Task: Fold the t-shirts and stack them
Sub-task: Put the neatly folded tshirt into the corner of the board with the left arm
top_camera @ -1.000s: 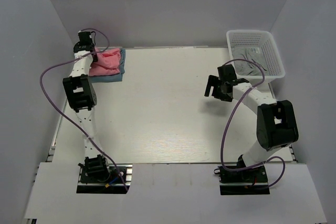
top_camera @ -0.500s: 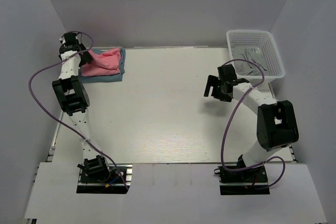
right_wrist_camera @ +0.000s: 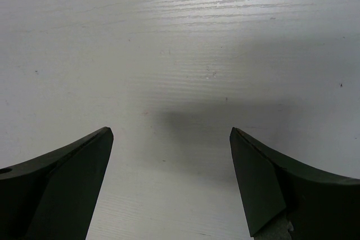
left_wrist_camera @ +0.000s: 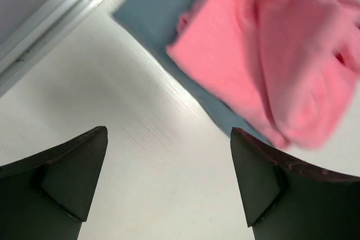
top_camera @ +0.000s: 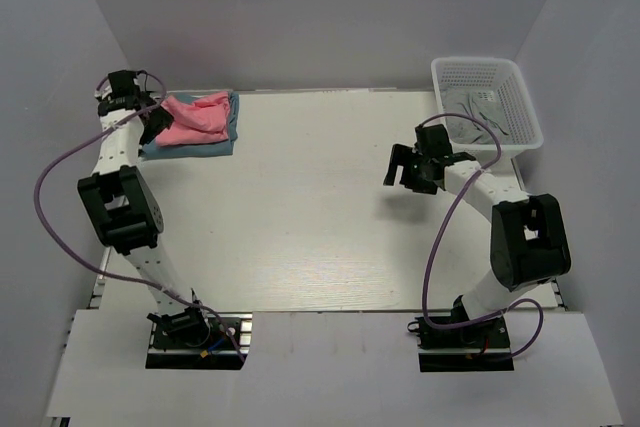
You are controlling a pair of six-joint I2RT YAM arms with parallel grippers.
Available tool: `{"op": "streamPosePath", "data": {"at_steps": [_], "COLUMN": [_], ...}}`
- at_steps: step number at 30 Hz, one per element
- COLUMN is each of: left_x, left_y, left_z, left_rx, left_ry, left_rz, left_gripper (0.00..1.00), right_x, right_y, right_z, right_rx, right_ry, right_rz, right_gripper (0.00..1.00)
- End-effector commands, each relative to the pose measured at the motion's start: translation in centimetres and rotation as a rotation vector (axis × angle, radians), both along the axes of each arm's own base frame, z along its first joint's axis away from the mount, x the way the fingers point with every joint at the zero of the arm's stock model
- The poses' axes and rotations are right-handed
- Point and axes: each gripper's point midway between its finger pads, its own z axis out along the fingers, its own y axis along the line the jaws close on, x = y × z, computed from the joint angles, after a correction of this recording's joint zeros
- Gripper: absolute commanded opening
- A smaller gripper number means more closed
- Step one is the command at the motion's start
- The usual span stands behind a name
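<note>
At the table's far left corner a folded salmon pink t-shirt (top_camera: pixel 197 117) lies on top of a folded teal-blue t-shirt (top_camera: pixel 222 141). In the left wrist view the pink t-shirt (left_wrist_camera: pixel 275 54) covers most of the teal-blue t-shirt (left_wrist_camera: pixel 163 9). My left gripper (top_camera: pixel 150 123) stands open just left of the stack, over bare table, with nothing between its fingers (left_wrist_camera: pixel 67 167). My right gripper (top_camera: pixel 404 169) hangs open above the right half of the table, empty, its fingers (right_wrist_camera: pixel 264 178) spread wide.
A white mesh basket (top_camera: pixel 522 117) with grey cloth (top_camera: pixel 470 117) in it sits at the far right corner. Grey walls close in on both sides. The metal table edge (left_wrist_camera: pixel 39 21) runs just left of the stack.
The left gripper has let go of the pink t-shirt, opened wide and drawn back to the left of the stack. The right arm has barely moved.
</note>
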Motion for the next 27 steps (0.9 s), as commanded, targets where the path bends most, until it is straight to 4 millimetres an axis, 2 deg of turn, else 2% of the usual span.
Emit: {"op": "streamPosePath", "data": {"at_steps": [1, 2, 5, 6, 7, 9, 10, 11, 12, 14, 15, 16, 21, 23, 26, 27], "left_x": [1.0, 1.6, 2.4, 3.0, 3.4, 4.2, 4.6, 5.1, 5.5, 6.6, 6.9, 7.2, 8.4, 8.6, 8.9, 9.4], "left_y": [-4.1, -4.8, -7.3, -7.9, -8.4, -10.0, -10.1, -10.7, -11.1, -11.2, -11.2, -11.7, -10.1, -9.7, -9.5, -9.5], "left_z": [5.7, 6.2, 4.8, 5.0, 3.2, 2.7, 1.6, 1.5, 1.3, 1.5, 0.5, 0.4, 0.3, -0.9, -1.6, -1.0], "left_rx": [-0.032, -0.031, -0.079, -0.079, -0.126, -0.142, -0.157, -0.157, -0.153, -0.144, -0.154, -0.161, -0.108, -0.107, -0.110, -0.100], "left_ry": [-0.231, -0.272, -0.238, -0.234, -0.197, -0.197, -0.188, -0.190, -0.185, -0.187, -0.167, -0.169, -0.159, -0.139, -0.130, -0.152], "left_rz": [-0.205, -0.268, -0.425, -0.471, -0.489, -0.540, -0.547, -0.559, -0.566, -0.570, -0.568, -0.568, -0.495, -0.473, -0.457, -0.459], "left_gripper": [1.00, 1.00, 1.00, 1.00, 1.00, 1.00, 0.98, 0.98, 0.93, 0.82, 0.74, 0.70, 0.70, 0.66, 0.58, 0.56], "right_x": [0.6, 0.5, 0.5, 0.5, 0.4, 0.5, 0.5, 0.6, 0.6, 0.5, 0.5, 0.5, 0.6, 0.6, 0.6, 0.6], "right_y": [0.5, 0.4, 0.5, 0.5, 0.5, 0.6, 0.6, 0.5, 0.4, 0.2, 0.4, 0.4, 0.3, 0.2, 0.3, 0.3], "right_z": [2.0, 1.9, 1.6, 1.5, 1.4, 1.1, 0.9, 0.8, 0.8, 0.4, 0.5, 0.2, -0.1, -0.3, -0.3, -0.3], "right_rx": [0.027, 0.023, 0.025, 0.027, 0.030, 0.026, 0.022, 0.018, 0.017, 0.007, 0.009, 0.009, 0.006, 0.000, 0.001, 0.000], "right_ry": [-0.077, -0.073, -0.072, -0.066, -0.060, -0.052, -0.045, -0.044, -0.044, -0.034, -0.040, -0.034, -0.022, -0.019, -0.017, -0.016], "right_rz": [0.036, 0.034, 0.039, 0.035, 0.034, 0.036, 0.036, 0.032, 0.027, 0.026, 0.031, 0.031, 0.030, 0.026, 0.029, 0.029], "right_gripper": [0.90, 0.90, 0.90, 0.90, 0.90, 0.90, 0.90, 0.90, 0.90, 0.90, 0.90, 0.90, 0.90, 0.90, 0.90, 0.90]}}
